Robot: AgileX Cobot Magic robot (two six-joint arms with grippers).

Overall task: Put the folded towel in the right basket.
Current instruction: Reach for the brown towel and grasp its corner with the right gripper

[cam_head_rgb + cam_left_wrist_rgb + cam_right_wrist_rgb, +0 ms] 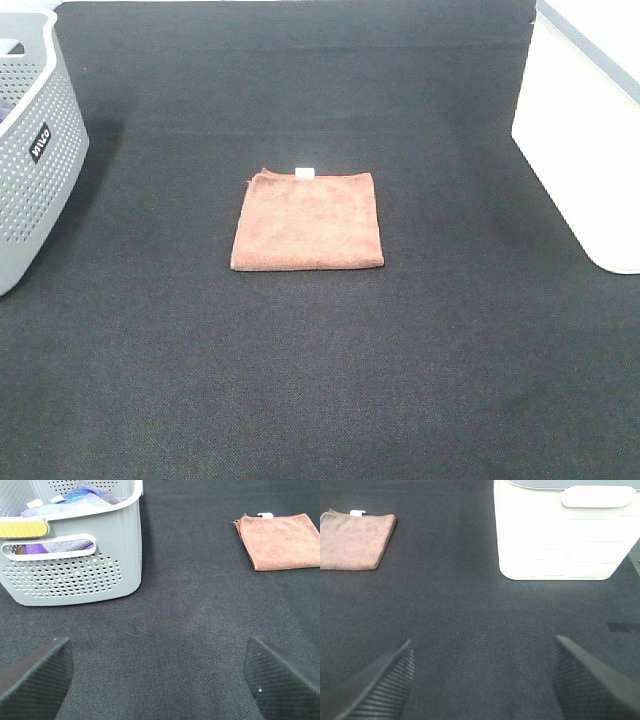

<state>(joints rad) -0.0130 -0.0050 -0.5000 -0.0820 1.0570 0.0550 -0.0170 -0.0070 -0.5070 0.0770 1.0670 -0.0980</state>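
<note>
A brown folded towel [308,221] with a small white tag lies flat in the middle of the black table. It also shows in the left wrist view [281,541] and in the right wrist view [355,540]. The white right basket [590,130] stands at the table's right edge; the right wrist view shows its wall and handle [560,535]. Neither arm shows in the high view. My left gripper [160,680] is open and empty above bare table, far from the towel. My right gripper [482,680] is open and empty, between towel and white basket.
A grey perforated basket [30,150] stands at the table's left edge, holding blue and purple cloths [80,495]. The black tabletop [320,380] stretches around the towel.
</note>
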